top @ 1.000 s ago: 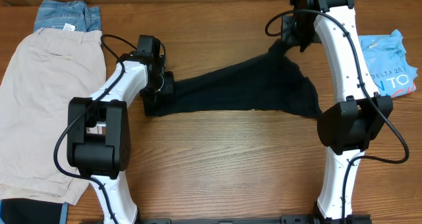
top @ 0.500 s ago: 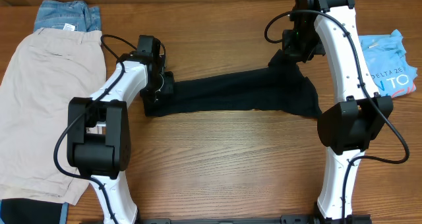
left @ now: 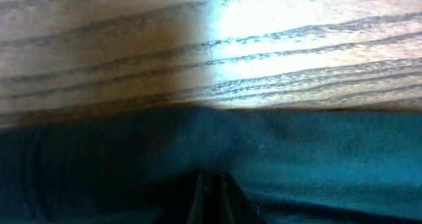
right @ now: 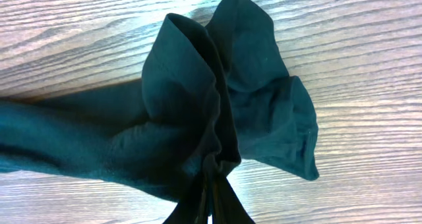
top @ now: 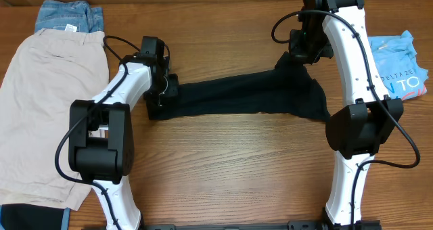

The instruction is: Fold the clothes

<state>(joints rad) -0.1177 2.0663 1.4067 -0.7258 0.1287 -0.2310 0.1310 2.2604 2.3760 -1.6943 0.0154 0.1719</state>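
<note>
the black t-shirt (top: 243,96) i hold is soft, matt knit cloth, the table (top: 223,169) under it smooth grained wood with a light sheen, the beige shorts (top: 47,101) matt woven cloth, the blue denim (top: 67,15) coarser, my arm shells (top: 346,51) glossy white plastic.

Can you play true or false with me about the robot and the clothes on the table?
1. The left gripper and the right gripper both pinch the black T-shirt. True.
2. The black T-shirt is folded into a neat square. False: it is stretched in a long band between the two grippers.
3. The beige shorts lie on the robot's left side. True.
4. The light-blue tee lies on top of the beige shorts. False: it lies far from them, on the robot's right side.
</note>
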